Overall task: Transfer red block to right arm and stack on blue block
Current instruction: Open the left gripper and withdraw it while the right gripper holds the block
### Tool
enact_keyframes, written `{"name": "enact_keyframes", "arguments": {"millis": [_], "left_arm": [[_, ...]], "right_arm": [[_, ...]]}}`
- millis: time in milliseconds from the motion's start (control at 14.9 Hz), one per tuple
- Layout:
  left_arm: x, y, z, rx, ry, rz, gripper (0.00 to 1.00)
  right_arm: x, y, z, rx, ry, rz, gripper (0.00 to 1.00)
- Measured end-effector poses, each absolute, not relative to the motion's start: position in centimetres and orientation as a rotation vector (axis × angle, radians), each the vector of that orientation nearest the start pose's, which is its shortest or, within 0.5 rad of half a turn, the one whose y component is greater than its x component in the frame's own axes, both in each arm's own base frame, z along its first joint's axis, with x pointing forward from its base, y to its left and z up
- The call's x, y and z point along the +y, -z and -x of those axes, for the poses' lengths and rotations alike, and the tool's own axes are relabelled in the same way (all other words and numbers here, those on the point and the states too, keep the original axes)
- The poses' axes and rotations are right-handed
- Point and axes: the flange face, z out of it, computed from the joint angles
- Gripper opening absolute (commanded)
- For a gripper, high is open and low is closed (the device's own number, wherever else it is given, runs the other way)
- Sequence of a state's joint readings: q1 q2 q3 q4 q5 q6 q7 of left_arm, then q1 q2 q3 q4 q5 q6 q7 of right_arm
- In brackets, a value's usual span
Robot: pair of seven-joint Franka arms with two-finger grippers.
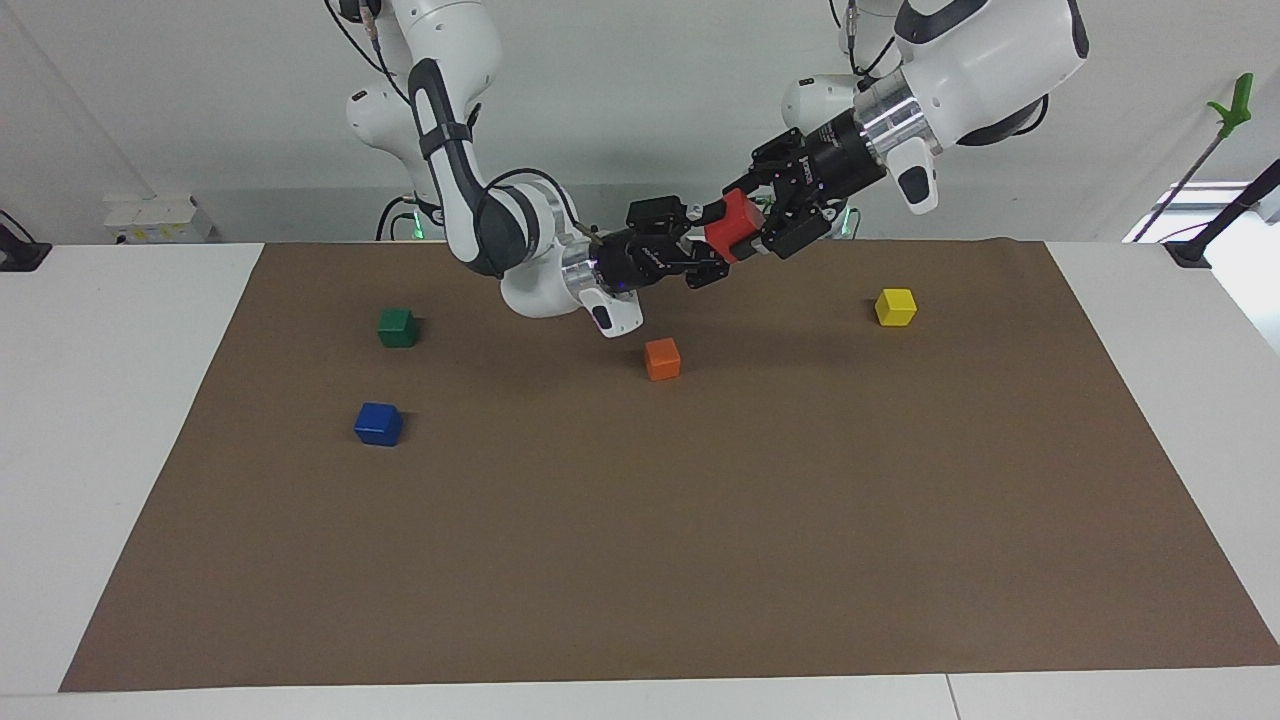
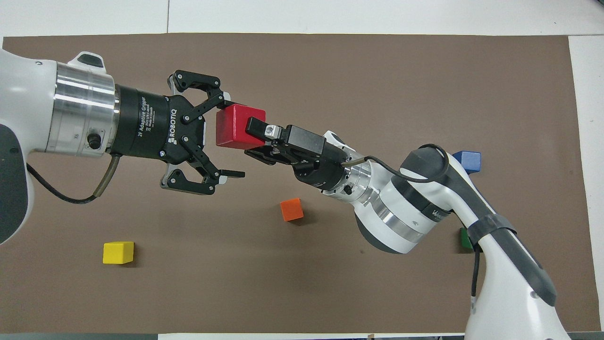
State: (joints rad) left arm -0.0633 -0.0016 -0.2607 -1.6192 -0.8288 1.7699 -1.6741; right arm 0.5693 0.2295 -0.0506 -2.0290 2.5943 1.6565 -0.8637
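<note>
Red block (image 2: 238, 126) clamped in right gripper (image 2: 252, 141), left gripper (image 2: 226, 139) spread, orange cube (image 2: 291, 209) below.

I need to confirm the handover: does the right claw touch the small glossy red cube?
Touching. In the overhead view the right claw is closed on the small glossy red cube, fingers against its faces.

A white table (image 1: 120, 420) carries a brown mat (image 1: 640, 560) (covering most of it). A plain pale wall (image 1: 640, 90) rises above; a bright window (image 1: 1200, 200) glows far right.
</note>
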Motion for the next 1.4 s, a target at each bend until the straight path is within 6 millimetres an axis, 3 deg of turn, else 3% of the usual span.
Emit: {"name": "enact_keyframes", "arguments": {"millis": [335, 602, 870, 1004, 1405], "left_arm": [[-24.3, -64.9, -52.4, 1.639, 0.800, -1.830, 1.00], [-22.8, -66.2, -51.9, 1.642, 0.793, -1.832, 1.00], [-17.0, -69.0, -50.7, 1.689, 0.772, -1.805, 1.00], [-15.1, -70.1, -50.1, 1.703, 0.748, -1.787, 1.00], [-15.3, -70.1, -49.7, 1.706, 0.692, -1.843, 1.00]], "right_arm": [[34.5, -43.9, -52.6, 0.226, 0.166, 0.936, 0.00], [30.3, -42.5, -54.5, 0.246, 0.212, 0.984, 0.00], [26.6, -41.5, -55.7, 0.212, 0.230, 1.077, 0.00], [24.5, -41.2, -56.3, 0.189, 0.228, 1.133, 0.00], [16.3, -42.0, -57.2, 0.122, 0.228, 1.418, 0.00]]}}
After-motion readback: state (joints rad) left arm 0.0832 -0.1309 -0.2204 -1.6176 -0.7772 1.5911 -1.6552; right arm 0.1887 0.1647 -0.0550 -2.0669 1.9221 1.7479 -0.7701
